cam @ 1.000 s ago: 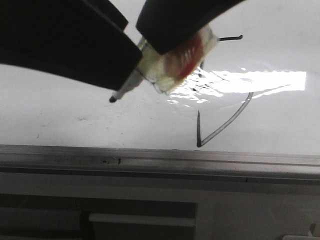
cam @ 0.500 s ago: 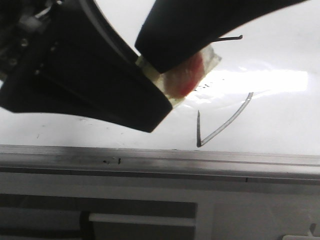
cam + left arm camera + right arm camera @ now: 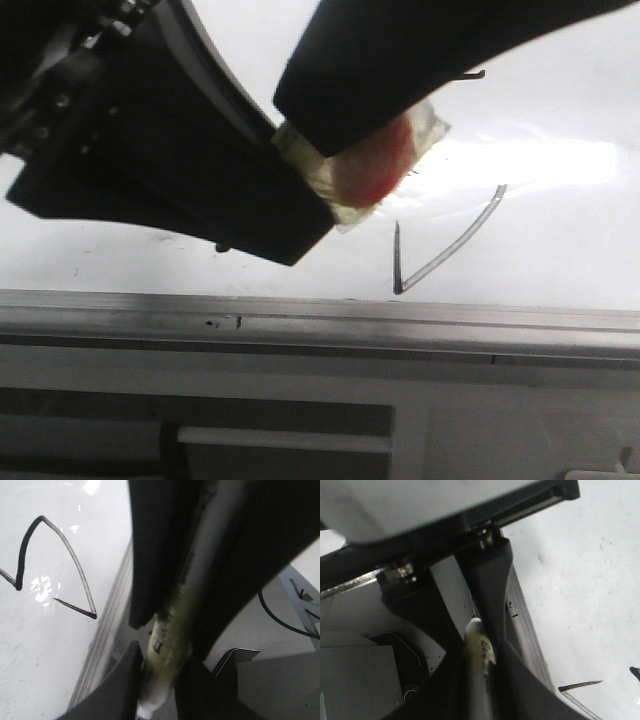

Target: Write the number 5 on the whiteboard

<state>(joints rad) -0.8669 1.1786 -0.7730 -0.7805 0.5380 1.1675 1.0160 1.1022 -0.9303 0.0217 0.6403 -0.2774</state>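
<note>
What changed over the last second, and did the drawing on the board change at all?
A large black gripper swung in from the left over the marker, hiding all but the very end of the tip that was showing a second ago. The marker's taped, red-marked body shifted slightly down toward the board's rail. The number 5 on the whiteboard looks unchanged, with no new strokes.

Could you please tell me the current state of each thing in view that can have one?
left gripper: shut on the marker.
right gripper: shut on the marker.
marker: held between both grippers, its tip just showing in the front view.
number 5: drawn in black strokes, partly hidden behind the grippers.
whiteboard: written on, faintly smudged, with bright glare.
</note>
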